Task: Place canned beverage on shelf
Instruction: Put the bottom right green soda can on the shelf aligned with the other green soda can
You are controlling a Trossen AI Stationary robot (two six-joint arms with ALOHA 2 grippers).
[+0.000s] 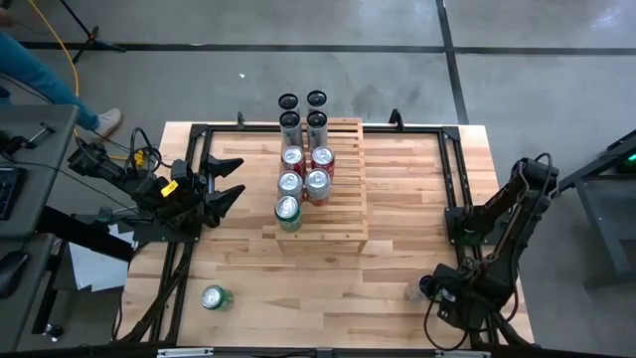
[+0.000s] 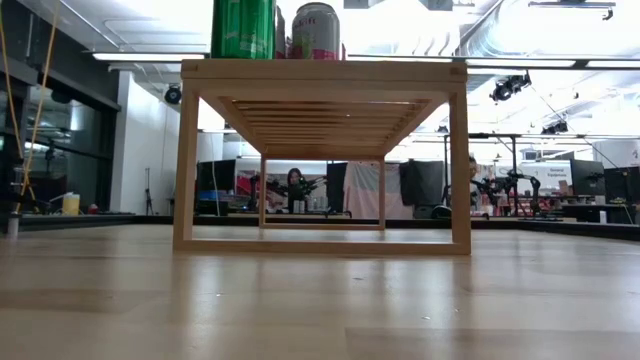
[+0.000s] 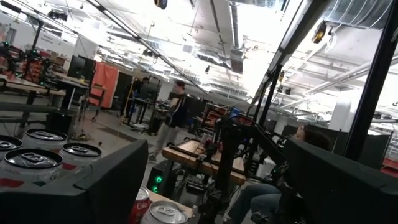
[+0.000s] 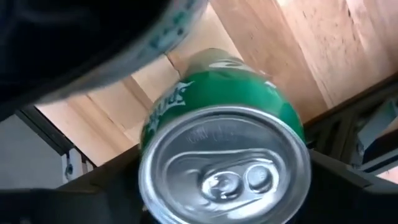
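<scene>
The light-wood slatted shelf (image 1: pixel 343 199) stands mid-table and also shows in the low view (image 2: pixel 320 70). Several cans stand on it in two rows, with a green can (image 1: pixel 287 212) at the near left. My left gripper (image 1: pixel 231 184) is open and empty, left of the shelf and pointing toward it. My right gripper (image 1: pixel 429 288) is near the table's near right corner, closing on another green can (image 4: pixel 224 124). That can's silver lid (image 4: pixel 227 168) faces the wrist camera. A third green can (image 1: pixel 214 297) is on the table at the near left. My right gripper has the green can between its two fingers (image 4: pixel 348 186), which flank the can's lid end (image 4: pixel 292 134) on both sides. The fingers come from above, almost straight down, roughly along the can. Whether the can's bottom is on the table cannot be told.
Black frame rails (image 1: pixel 452 179) run along the table's left, right and far sides. Bare wood lies in front of the shelf (image 1: pixel 318 278). A person's leg and shoe (image 1: pixel 99 121) show beyond the far left corner. A desk with a keyboard (image 1: pixel 10 189) stands to the left.
</scene>
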